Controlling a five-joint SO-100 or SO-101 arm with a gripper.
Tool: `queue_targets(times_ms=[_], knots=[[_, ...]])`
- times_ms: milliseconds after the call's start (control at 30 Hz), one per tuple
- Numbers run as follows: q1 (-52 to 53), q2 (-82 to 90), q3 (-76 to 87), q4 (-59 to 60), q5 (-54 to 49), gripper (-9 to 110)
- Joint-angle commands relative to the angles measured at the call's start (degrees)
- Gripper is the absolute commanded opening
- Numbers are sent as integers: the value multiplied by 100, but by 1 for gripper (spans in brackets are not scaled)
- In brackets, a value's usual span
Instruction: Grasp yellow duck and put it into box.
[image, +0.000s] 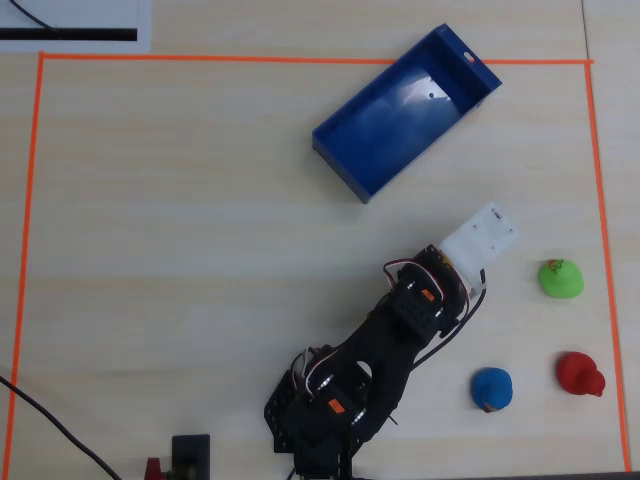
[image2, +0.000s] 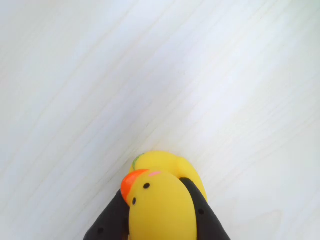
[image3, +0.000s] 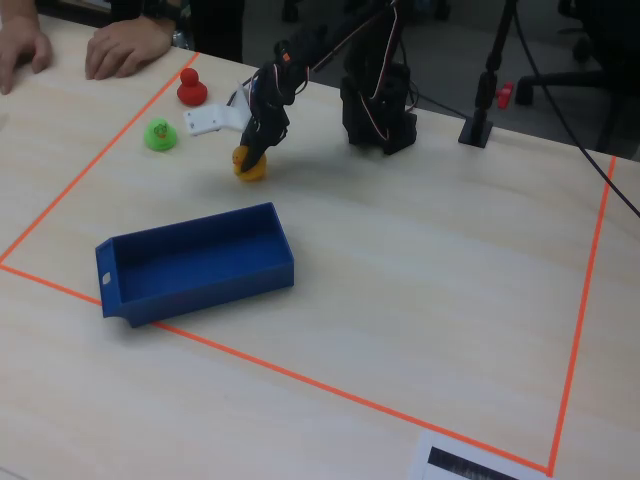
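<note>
The pincer (image2: 159, 220) is closed on the yellow duck (image2: 162, 197). In the wrist view its two black fingers (image2: 107, 225) press on the duck from both sides, and the duck's head with its orange beak (image2: 131, 182) sits right between them. The pale wooden table (image2: 150, 75) fills the space beyond the duck.

In the fixed view the pincer (image3: 252, 152) points down and the duck (image3: 249, 165) is at its tip, low over the table or just touching it; I cannot tell which. The blue box (image3: 195, 265) lies in front of the pincer, closer to the camera, well apart from it. It looks bare inside. Behind the pincer, to the left in this view, are a green duck (image3: 158, 135) and a red duck (image3: 191, 88). Two hands (image3: 125, 45) rest on the far edge of the table.

From above, the black arm (image: 385, 350) reaches up and to the right, and its white wrist part (image: 480, 240) covers the pincer and the yellow duck. The box (image: 405, 110) is up and to the left of the arm's tip. The green duck (image: 560, 277) is just to the right of the tip. The red duck (image: 580, 374) and a blue duck (image: 491, 389) lie farther down. An orange tape line (image: 300, 59) runs around the work space.
</note>
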Motion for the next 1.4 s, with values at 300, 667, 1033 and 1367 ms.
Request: queue_targets(times_ms=[300,667,1033,1367], knots=[[-1705,580,-3955,2971,2637,0],[-3568,97,-4649,2874,2628,0],[-3489,-2188,-5651,1195,2171,0],[-3278,-3630,-5344,-237,2030,0]])
